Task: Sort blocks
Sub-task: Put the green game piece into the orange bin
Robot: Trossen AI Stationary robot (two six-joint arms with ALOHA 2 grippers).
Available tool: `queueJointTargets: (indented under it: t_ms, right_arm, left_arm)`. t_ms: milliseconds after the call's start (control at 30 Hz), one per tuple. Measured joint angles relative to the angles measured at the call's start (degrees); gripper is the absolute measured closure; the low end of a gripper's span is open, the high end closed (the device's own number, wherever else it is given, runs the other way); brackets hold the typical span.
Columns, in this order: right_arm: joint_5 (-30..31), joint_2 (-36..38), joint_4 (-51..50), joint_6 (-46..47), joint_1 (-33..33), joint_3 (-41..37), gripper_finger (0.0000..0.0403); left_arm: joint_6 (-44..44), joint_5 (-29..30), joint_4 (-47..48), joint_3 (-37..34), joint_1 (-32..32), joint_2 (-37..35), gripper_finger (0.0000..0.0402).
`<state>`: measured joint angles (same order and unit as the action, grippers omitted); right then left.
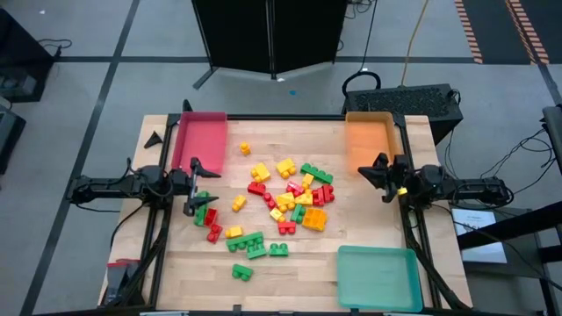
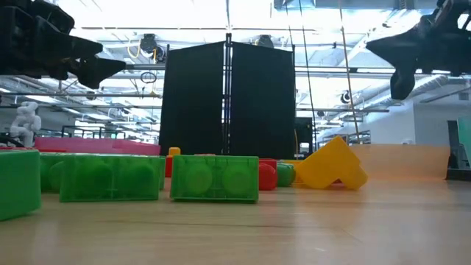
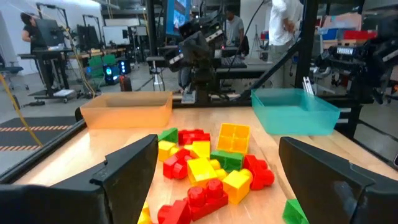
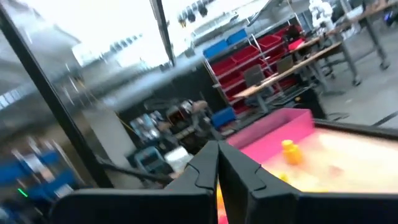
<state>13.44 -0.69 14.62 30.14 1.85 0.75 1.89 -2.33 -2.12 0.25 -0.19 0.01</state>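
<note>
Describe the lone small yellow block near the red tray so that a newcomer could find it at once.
Start at the red tray by the table's far left corner. Just beside its inner long side, on bare wood, sits one small yellow block. It stands alone, apart from the main pile of blocks nearer mid-table, and no other block lies so near the table's far edge.

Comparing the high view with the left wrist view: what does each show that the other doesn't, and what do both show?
Only the high view shows the red tray, the whole table, and the lone yellow block near that tray.

Only the left wrist view shows the room beyond, with people standing at benches.

Both show the block pile, the orange tray, the teal tray, the shut right hand, and the open left hand facing the pile.
</note>
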Motion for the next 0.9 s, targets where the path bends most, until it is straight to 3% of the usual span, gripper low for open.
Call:
queueJointTargets:
  t_ms: [100,367,733,900]
  right_arm:
    - [0.1,0.0,3.0,5.1,0.0,0.0,0.0394]
    - [0.1,0.0,10.8,6.8,0.0,0.0,0.0394]
    - [0.5,0.0,22.4,3.3,0.0,0.0,0.0394]
    - [0.3,0.0,22.6,1.4,0.0,0.1,0.0394]
  left_arm:
    - [-0.1,-0.1,-0.7,0.0,0.0,0.0,0.0061]
    - [-0.2,-1.8,-5.8,0.0,0.0,0.0,0.0061]
    - [-6.0,2.8,-31.6,0.0,0.0,0.3,0.0061]
    - [-5.6,3.6,-34.0,0.2,0.0,0.3,0.0061]
